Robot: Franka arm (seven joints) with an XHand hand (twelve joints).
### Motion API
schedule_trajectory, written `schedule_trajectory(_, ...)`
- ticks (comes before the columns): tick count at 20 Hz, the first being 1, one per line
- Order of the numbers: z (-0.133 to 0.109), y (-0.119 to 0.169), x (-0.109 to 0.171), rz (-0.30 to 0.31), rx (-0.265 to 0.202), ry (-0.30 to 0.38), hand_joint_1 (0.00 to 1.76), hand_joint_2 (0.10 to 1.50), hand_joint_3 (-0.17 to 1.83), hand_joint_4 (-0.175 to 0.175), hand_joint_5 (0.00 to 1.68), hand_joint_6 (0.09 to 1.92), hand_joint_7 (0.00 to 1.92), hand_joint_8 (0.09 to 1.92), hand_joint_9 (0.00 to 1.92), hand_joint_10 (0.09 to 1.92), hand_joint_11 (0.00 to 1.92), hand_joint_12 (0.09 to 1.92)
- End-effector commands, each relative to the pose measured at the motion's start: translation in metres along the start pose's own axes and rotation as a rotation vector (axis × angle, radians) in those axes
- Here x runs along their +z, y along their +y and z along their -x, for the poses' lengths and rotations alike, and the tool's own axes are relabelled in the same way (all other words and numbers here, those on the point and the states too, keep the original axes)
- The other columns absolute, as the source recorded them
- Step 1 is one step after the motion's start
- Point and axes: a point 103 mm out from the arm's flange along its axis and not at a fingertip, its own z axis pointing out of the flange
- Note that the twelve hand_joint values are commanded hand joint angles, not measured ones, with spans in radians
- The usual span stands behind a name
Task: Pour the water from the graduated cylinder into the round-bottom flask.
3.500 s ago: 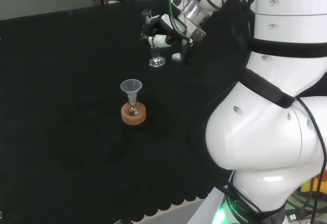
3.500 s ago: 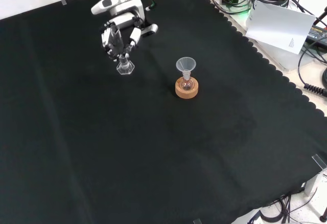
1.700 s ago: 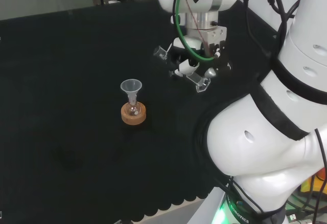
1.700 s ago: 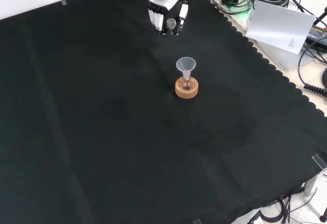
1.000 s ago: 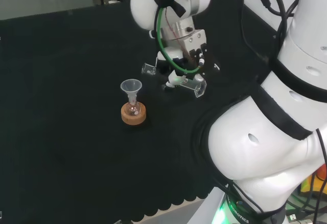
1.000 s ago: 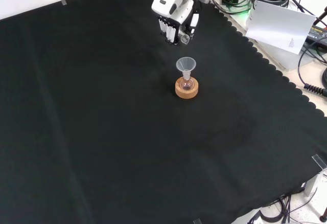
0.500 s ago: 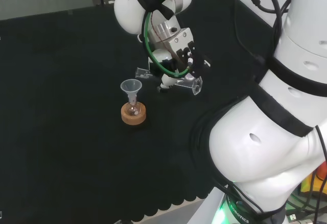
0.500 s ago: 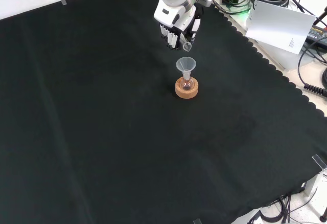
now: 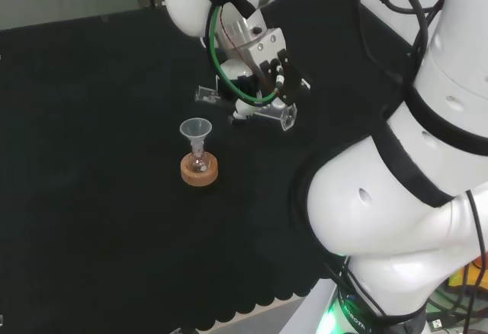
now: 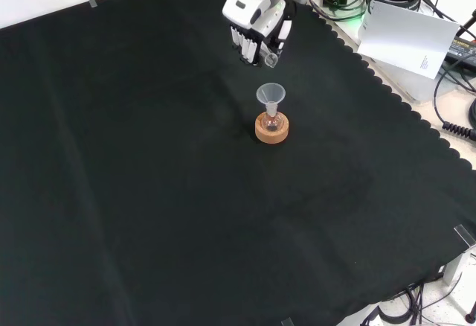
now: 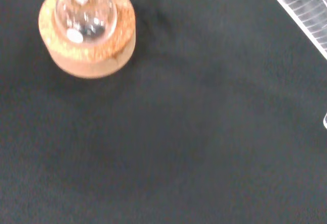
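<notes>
Fingers of the hand are curled round the cylinder, a clear tube held nearly level in the upper middle of the head view. Its open mouth points toward the left of that frame and its flat foot toward the right. The mouth hangs above and a little to the upper right of the funnel, apart from it.

That clear funnel sits in the neck of the small round flask, which rests upright in a cork ring on the black cloth of the table, near the middle of the head view.

From the front, the hand comes in at the top centre of the frame, the cylinder's mouth just above the funnel in the picture, not touching it. The flask and ring sit right of centre.

Close up from the wrist, the flask and ring lie well apart from a marked stretch of the cylinder.
</notes>
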Motion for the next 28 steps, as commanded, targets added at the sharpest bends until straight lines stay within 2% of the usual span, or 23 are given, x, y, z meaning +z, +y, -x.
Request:
schedule_trajectory(1, 0.001, 0.006, 0.027, -0.154, 0.04, -0.151, 1.27, 1.09, 0.0, -0.175, 1.03, 0.93, 1.05, 0.91, 1.43, 0.09, 1.25, 0.75)
schedule_trajectory(7, 0.0, 0.008, 0.028, -0.168, 0.041, -0.158, 1.27, 1.09, 0.0, -0.175, 1.03, 0.93, 1.05, 0.91, 1.43, 0.09, 1.25, 0.75)
schedule_trajectory(19, 0.0, 0.007, 0.026, -0.155, 0.038, -0.165, 1.27, 1.09, 0.0, -0.175, 1.03, 0.93, 1.05, 0.91, 1.44, 0.09, 1.26, 0.75)
schedule_trajectory(28, -0.008, 0.008, 0.013, -0.153, 0.034, -0.245, 1.27, 1.09, 0.0, -0.175, 1.03, 0.93, 1.05, 0.91, 1.44, 0.09, 1.26, 0.75)
